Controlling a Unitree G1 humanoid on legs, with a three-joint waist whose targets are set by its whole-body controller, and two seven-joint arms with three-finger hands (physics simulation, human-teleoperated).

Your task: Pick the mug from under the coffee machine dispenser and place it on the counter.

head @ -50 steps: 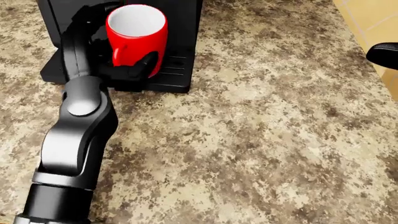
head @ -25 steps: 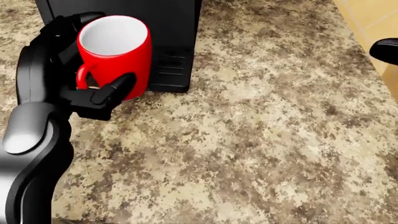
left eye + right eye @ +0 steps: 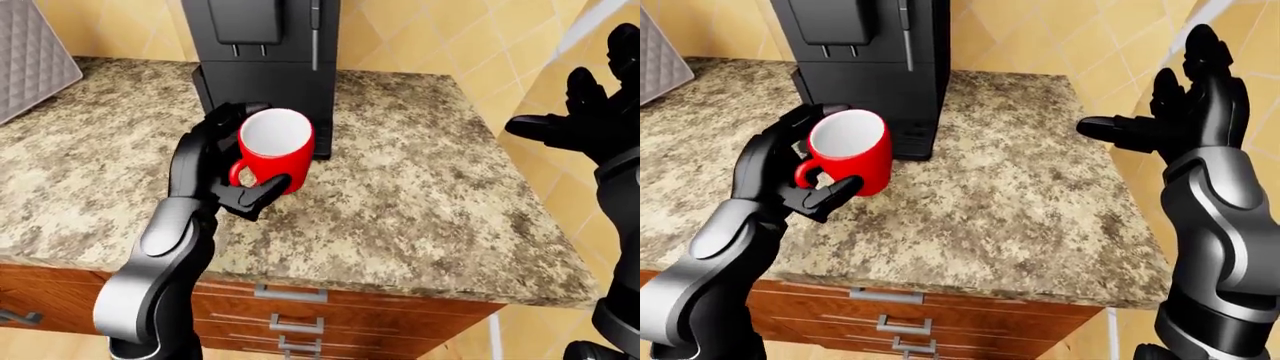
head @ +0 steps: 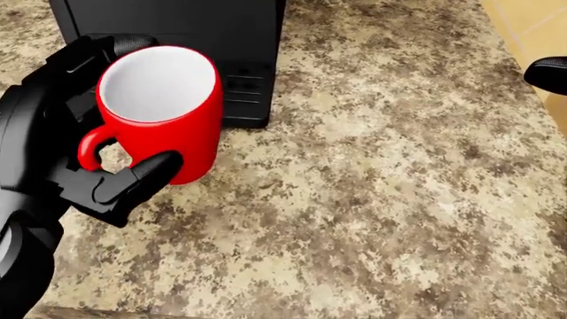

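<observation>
While the red mug (image 4: 159,109) is clamped upright in the left hand (image 4: 84,156), it is held clear of the coffee machine (image 3: 265,64), at the left of the head view and above the bench (image 4: 372,199). For the placing, the mug is best kept level and lowered onto the bare speckled stretch at the frame's centre, and the fingers (image 4: 133,183) are parted only once the base is seated. At the right edge, the right hand (image 3: 1185,112) is spread wide and carries nothing.

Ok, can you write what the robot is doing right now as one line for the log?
left hand: shut on red mug | mug: lifted clear of coffee machine, upright, empty | right hand: open, idle beside counter | placement: not yet done
</observation>
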